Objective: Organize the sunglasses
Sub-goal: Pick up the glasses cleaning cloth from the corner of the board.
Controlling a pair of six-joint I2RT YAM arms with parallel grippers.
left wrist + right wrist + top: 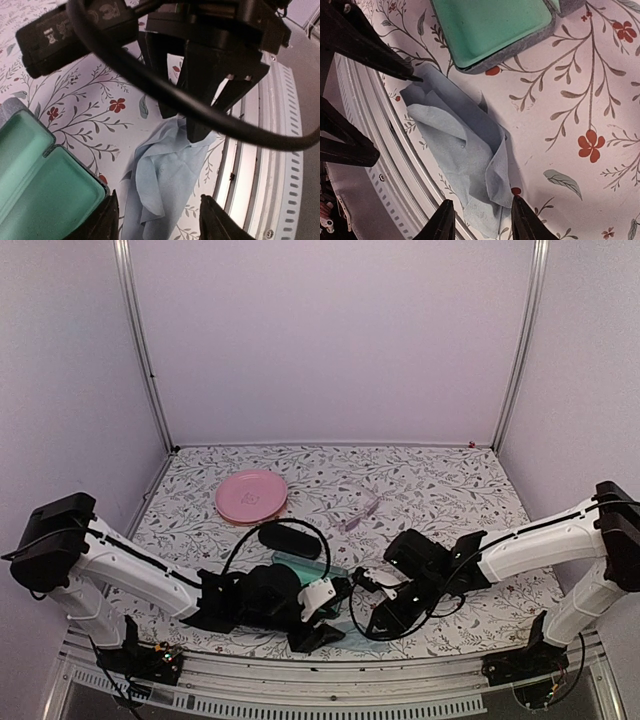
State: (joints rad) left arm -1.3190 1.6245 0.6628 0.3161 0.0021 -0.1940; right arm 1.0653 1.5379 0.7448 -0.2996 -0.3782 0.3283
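Note:
The pale pinkish sunglasses (358, 512) lie unfolded on the floral table, right of centre and far from both grippers. The reddish-brown pair is not in view. My left gripper (316, 633) and right gripper (372, 618) face each other at the near edge, both low over a crumpled light blue cloth (165, 180). In the left wrist view my left gripper (159, 222) is open with the cloth between its fingers. In the right wrist view my right gripper (482, 222) is open, straddling the cloth (465, 145).
The grey-blue case (300, 565) lies open, its green lining (40, 185) just beside the cloth; it also shows in the right wrist view (490, 25). A pink plate (250, 496) sits farther back. The metal table rail (260, 165) runs close by.

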